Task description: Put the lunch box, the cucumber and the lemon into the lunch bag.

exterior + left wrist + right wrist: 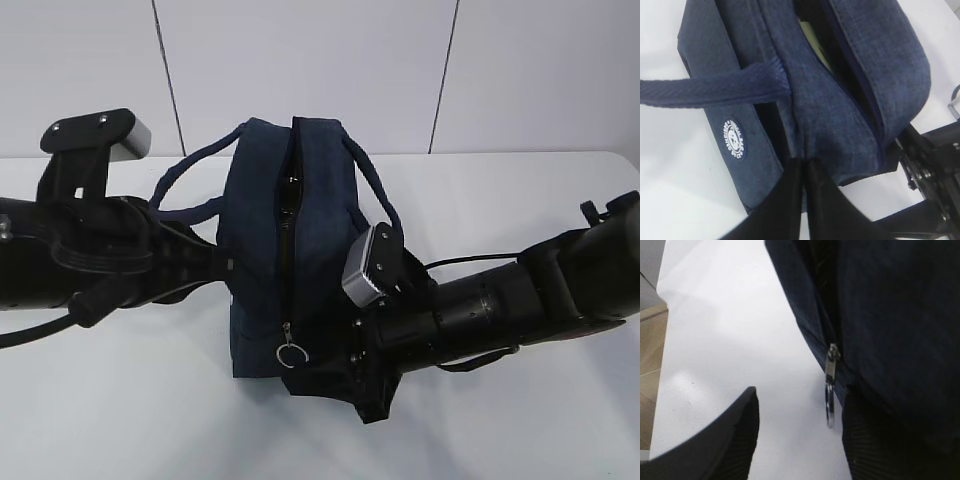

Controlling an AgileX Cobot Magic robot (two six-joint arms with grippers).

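The dark navy lunch bag stands mid-table with its zipper slit gaping along the top. My left gripper is shut on a puckered fold of the bag's side fabric, beside the white emblem. A pale green surface, apparently the lunch box, shows through the slit. The cucumber and the lemon are hidden. My right gripper is open at the bag's near end. The metal ring pull hangs between its fingers, close to the right finger, and I cannot tell whether they touch.
One loop handle stretches out on the left of the bag, the other arches on the right. The white table spreads around the bag. Its edge and wooden floor show at the left of the right wrist view.
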